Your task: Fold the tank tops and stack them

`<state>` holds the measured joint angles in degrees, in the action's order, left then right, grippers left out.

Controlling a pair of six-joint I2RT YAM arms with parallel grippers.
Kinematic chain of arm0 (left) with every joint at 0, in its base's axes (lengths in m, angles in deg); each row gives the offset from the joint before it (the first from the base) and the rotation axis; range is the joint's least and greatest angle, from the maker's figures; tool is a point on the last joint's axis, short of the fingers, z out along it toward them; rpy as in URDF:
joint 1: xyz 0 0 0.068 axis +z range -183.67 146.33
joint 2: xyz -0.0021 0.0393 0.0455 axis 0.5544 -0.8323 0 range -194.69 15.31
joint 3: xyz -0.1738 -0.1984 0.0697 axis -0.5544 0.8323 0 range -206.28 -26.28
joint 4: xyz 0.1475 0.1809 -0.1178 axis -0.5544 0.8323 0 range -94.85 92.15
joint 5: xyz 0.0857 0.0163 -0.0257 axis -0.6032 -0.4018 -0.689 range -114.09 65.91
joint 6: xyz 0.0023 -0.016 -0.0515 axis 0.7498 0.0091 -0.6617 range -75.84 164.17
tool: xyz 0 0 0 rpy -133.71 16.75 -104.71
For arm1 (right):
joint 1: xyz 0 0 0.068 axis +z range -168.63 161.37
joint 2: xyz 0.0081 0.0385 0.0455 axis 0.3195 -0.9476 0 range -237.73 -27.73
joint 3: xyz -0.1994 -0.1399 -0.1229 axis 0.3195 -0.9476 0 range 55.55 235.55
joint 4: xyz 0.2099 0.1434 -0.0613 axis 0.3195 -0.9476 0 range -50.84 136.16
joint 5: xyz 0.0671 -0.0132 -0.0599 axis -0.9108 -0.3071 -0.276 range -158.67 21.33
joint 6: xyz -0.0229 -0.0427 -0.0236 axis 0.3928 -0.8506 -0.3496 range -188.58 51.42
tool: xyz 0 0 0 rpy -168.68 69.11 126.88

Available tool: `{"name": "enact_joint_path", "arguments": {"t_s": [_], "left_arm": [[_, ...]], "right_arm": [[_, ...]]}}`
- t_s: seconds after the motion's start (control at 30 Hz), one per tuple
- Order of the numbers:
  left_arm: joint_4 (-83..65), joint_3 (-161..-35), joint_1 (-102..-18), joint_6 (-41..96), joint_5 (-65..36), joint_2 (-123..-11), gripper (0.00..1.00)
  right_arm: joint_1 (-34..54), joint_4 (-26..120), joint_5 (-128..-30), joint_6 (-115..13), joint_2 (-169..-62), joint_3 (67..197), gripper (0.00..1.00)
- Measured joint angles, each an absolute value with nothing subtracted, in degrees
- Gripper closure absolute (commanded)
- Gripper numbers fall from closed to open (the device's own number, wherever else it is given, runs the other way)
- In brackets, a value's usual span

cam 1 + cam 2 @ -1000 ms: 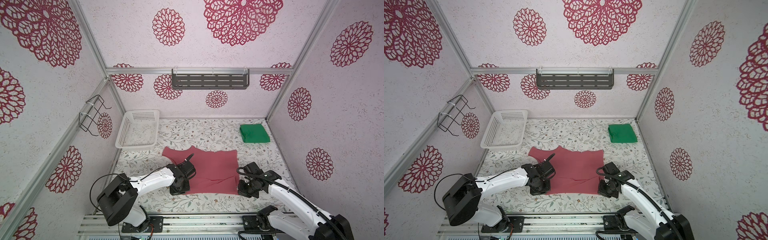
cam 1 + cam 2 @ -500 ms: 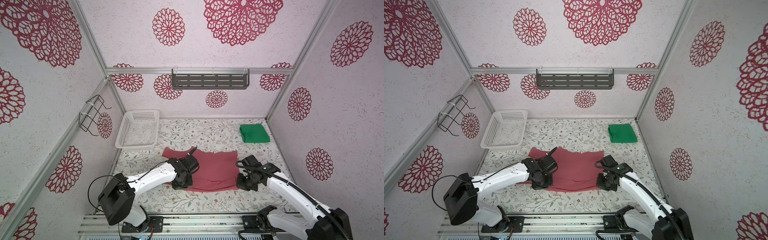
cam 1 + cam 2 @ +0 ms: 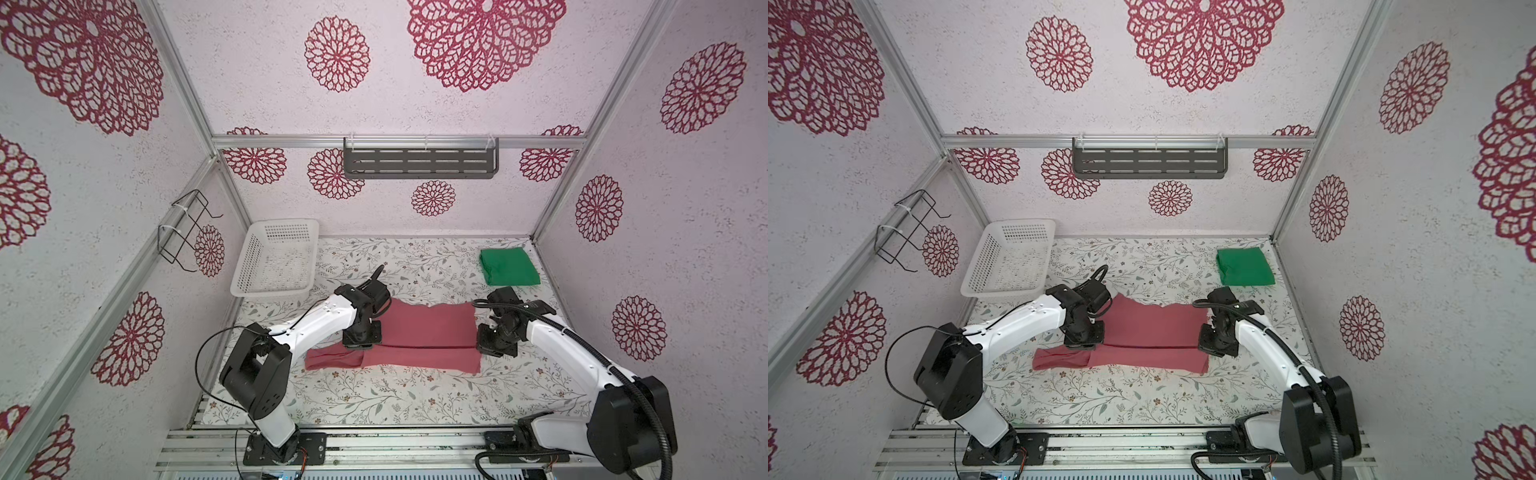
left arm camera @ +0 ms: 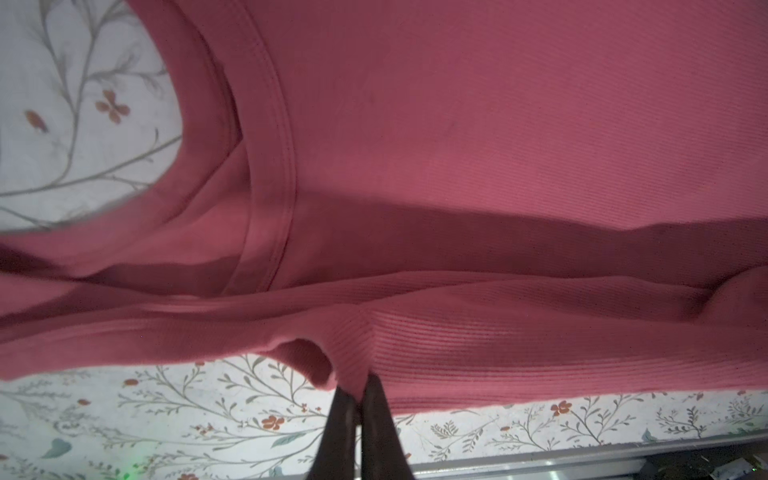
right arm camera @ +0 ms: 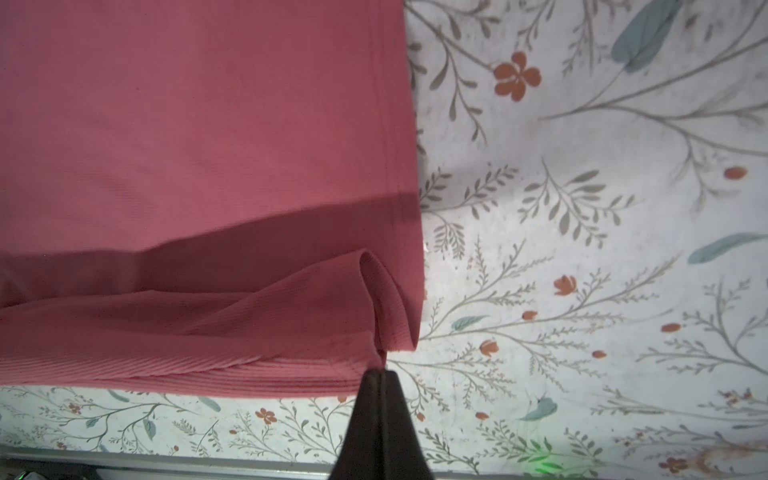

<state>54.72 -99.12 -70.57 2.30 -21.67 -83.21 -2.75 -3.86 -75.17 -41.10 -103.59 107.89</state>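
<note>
The dusty pink-red tank top [image 3: 430, 328] [image 3: 1152, 328] lies mid-table, its near part doubled over toward the back, with a strap end sticking out at the front left. My left gripper [image 3: 360, 338] [image 3: 1082, 337] is shut on its lifted edge near the neckline. In the left wrist view the gripper [image 4: 359, 388] pinches a ribbed fold of the top [image 4: 498, 124]. My right gripper [image 3: 494, 347] [image 3: 1217, 347] is shut on the right corner, and in the right wrist view the gripper [image 5: 380, 370] grips the top [image 5: 187, 124]. The green tank top [image 3: 509, 266] [image 3: 1246, 266] sits folded at the back right.
A white perforated basket [image 3: 274, 259] [image 3: 1009, 257] stands at the back left of the floral table [image 3: 374, 399]. A black wire rack [image 3: 183, 232] hangs on the left wall and a grey shelf [image 3: 419, 158] on the back wall.
Both grippers have carried the near edge of the pink-red top up and toward the back, folding it over itself. The green top and basket have not moved.
</note>
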Motion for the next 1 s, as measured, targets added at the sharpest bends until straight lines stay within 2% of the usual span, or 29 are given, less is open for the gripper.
{"name": "enact_joint_path", "arguments": {"t_s": [0.17, 0.57, 0.63, 0.7, 0.87, 1.0], "left_arm": [[54.3, -103.1, -67.6, 6.7, -20.7, -89.7, 0.91], [56.4, -115.9, -61.4, 16.2, -19.9, -103.7, 0.78], [57.6, -116.7, -60.5, 17.3, -20.5, -104.0, 0.72], [58.6, -117.6, -59.8, 18.4, -21.0, -103.9, 0.58], [60.6, -118.6, -58.9, 20.1, -22.3, -103.3, 0.43], [61.2, -113.4, -58.9, 19.4, -24.1, -96.2, 0.41]], "right_arm": [[-3.9, 0.4, -75.6, -43.6, -110.7, 109.6, 1.00], [-5.9, 6.2, -75.9, -47.5, -125.0, 116.5, 1.00], [-6.0, 6.3, -75.7, -48.0, -125.5, 117.7, 1.00], [-6.3, 6.2, -75.2, -48.3, -125.5, 118.9, 1.00], [-6.9, 5.6, -74.1, -49.9, -125.3, 122.5, 0.77], [-6.9, 3.8, -72.8, -50.8, -122.7, 122.8, 0.70]]}}
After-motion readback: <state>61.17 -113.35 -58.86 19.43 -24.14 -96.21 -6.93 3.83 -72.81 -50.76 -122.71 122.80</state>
